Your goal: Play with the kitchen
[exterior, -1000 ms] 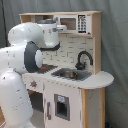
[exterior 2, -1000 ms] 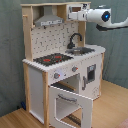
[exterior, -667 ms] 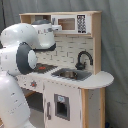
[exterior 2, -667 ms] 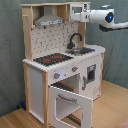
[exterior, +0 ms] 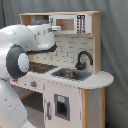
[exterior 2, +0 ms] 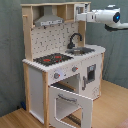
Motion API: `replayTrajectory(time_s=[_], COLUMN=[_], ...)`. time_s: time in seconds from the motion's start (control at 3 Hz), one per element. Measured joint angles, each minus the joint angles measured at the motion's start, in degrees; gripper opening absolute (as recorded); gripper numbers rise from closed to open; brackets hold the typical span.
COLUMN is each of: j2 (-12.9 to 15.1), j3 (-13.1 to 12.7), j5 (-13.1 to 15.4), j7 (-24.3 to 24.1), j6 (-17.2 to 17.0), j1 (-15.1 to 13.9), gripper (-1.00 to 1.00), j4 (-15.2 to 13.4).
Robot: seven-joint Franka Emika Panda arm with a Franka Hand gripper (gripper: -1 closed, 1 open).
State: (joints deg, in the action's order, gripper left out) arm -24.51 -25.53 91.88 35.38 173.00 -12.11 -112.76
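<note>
Now, nearest the camera in the second exterior view, the kitchen [exterior 2: 37, 82] stands on the floor w/ its oven door [exterior 2: 70, 102] hanging open. Behind that, hob [exterior 2: 52, 59], sink [exterior 2: 82, 50] and faucet [exterior 2: 75, 39] sit untouched. Farthest up, the gripper [exterior 2: 80, 16] is at the top shelf beside the hood [exterior 2: 50, 20]. Vs a sec ago, the arm has slid a bit toward the second exterior view's right, approx same height. The gripper is shut, can't tell if it's holding anything. Prob it's pulling the microwave door open, nothing on the worktop engaged yet
</note>
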Motion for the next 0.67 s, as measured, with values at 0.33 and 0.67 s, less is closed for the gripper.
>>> replayTrajectory(time_s=[0.33,0.67], j2=[-3.58,-4.98], j3=[1.76,2.31], j5=[0.00,0.00], j7=[-0.50,-0.50], j6=[3.24,4.52], j1=[0.00,0.23], gripper=[-1.00,-1.00], j4=[-2.97,-3.93])
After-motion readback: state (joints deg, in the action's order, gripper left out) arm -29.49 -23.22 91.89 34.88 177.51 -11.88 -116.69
